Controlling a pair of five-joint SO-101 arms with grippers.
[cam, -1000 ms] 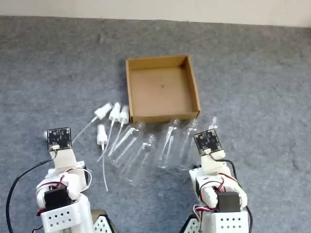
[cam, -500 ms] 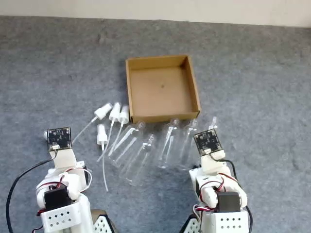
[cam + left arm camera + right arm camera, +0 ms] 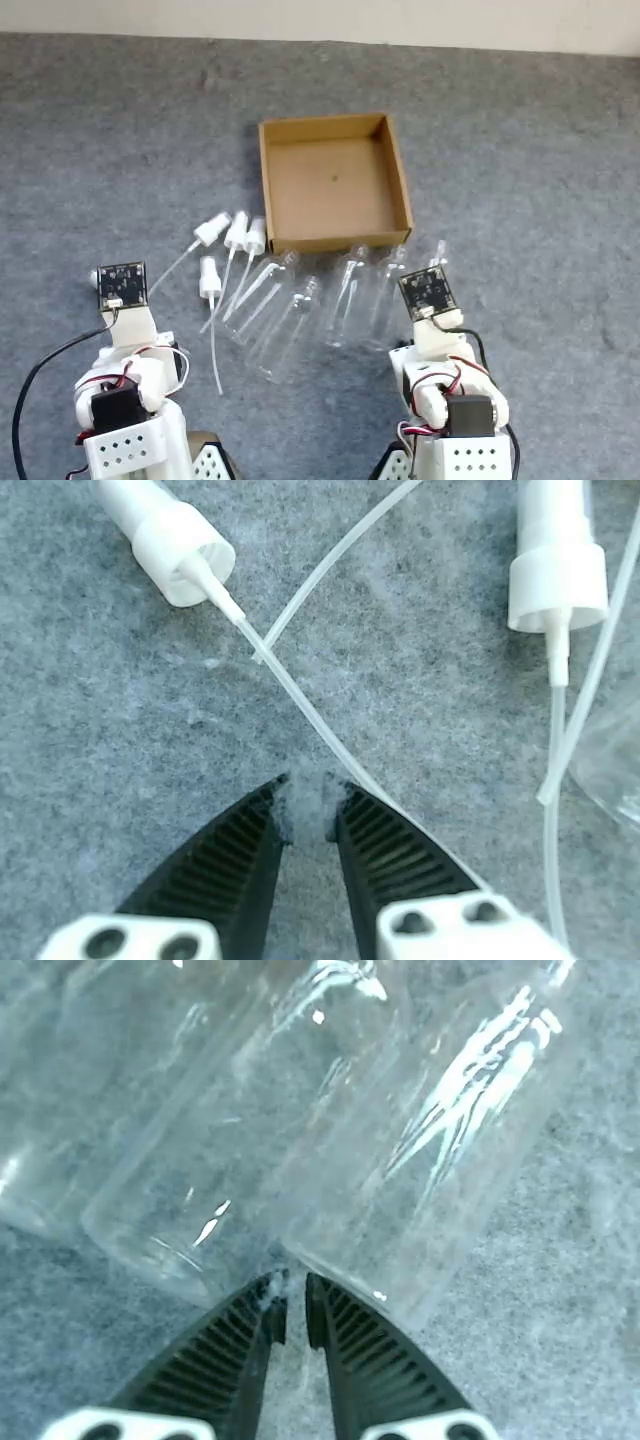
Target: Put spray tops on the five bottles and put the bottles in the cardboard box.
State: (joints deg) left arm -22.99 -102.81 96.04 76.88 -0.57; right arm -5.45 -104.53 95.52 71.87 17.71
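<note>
Left fingers (image 3: 312,810) and right fingers each pressed shut, empty; left should spread, then pinch the spray top (image 3: 178,538) by its collar.

The table cover (image 3: 120,130) is grey, matt, fuzzy cloth, perhaps felt. The box (image 3: 265,180) is plain matt brown cardboard. The bottles (image 3: 430,1140) are clear, glossy plastic. The spray tops (image 3: 557,570) are smooth white plastic with thin, translucent tubes (image 3: 300,695).
</note>
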